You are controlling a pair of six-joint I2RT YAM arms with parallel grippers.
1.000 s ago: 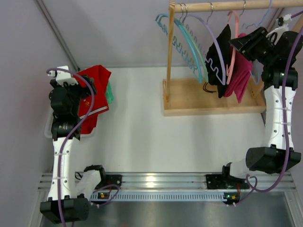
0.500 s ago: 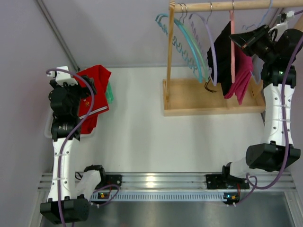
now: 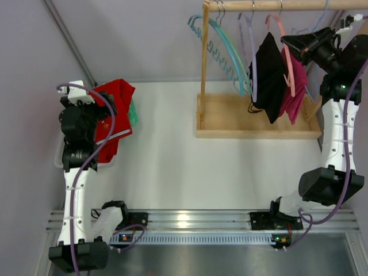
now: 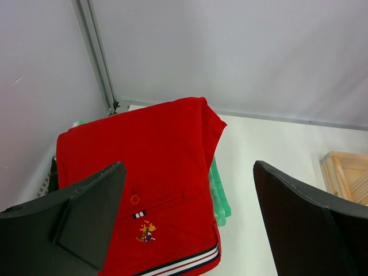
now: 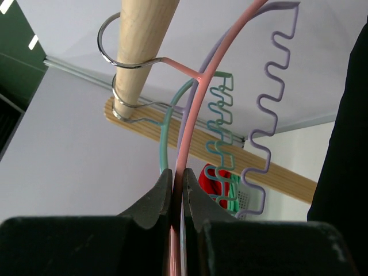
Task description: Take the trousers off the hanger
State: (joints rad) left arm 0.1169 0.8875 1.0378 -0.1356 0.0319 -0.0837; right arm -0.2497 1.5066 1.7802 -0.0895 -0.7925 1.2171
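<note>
The pink hanger [image 5: 196, 87] was pinched by the right hand [image 5: 177, 187], jaws pressed together on its wire. The magenta trousers [image 3: 295, 96] were hung from it on the wooden rail [image 3: 270, 6]. The left hand [image 4: 188, 172] was held spread over a red garment [image 4: 144, 144].

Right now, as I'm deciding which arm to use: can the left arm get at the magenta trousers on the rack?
Probably not: the left gripper is open over the red shirt far left, while the trousers hang on the rack far right, where the right gripper grips their pink hanger.

Overhead, right-wrist close-up: shared pink hanger [image 5: 199, 76]
</note>
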